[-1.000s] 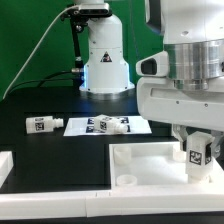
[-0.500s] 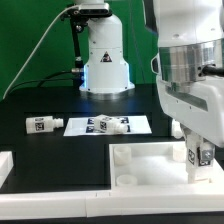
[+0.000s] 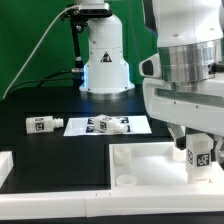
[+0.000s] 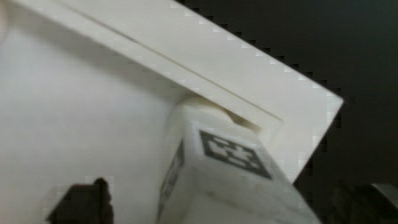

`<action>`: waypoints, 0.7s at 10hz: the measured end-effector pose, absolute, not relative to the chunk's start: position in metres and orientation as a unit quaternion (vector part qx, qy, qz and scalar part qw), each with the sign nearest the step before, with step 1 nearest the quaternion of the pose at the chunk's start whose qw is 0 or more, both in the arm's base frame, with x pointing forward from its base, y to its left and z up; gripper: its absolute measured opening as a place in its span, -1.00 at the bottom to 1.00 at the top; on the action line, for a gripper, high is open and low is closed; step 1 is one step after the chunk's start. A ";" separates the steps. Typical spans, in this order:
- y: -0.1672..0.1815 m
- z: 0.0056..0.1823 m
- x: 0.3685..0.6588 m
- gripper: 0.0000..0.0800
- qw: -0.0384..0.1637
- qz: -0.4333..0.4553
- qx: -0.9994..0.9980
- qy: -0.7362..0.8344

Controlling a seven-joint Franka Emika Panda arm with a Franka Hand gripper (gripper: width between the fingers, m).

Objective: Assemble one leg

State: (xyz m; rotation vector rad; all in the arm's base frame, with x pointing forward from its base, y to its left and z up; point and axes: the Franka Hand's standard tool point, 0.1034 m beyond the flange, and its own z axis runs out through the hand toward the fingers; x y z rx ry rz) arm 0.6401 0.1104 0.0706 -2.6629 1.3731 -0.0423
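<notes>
My gripper (image 3: 199, 150) is open around a leg (image 3: 199, 156), a small white block with a square tag. The leg stands upright in the front corner of the large white tray (image 3: 150, 165), on the exterior view's right. In the wrist view the leg (image 4: 228, 160) runs between my dark fingers (image 4: 80, 202) down to the tray's raised rim (image 4: 196, 60) near its corner. A second leg (image 3: 40, 124) lies on the black table at the exterior view's left.
The marker board (image 3: 137, 124) lies behind the tray, with a tagged white piece (image 3: 108, 126) at its middle. The robot's white base (image 3: 104, 55) stands at the back. A white block (image 3: 5, 165) sits at the left edge.
My gripper has opened and let go of the leg at the tray corner. The other parts have not moved.
</notes>
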 end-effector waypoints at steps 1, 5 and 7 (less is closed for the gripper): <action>0.112 0.070 0.639 0.60 0.066 -0.019 -0.923 0.380; 0.112 0.071 0.640 0.62 0.054 -0.031 -0.969 0.238; 0.120 0.074 0.643 0.62 0.033 -0.039 -0.996 0.066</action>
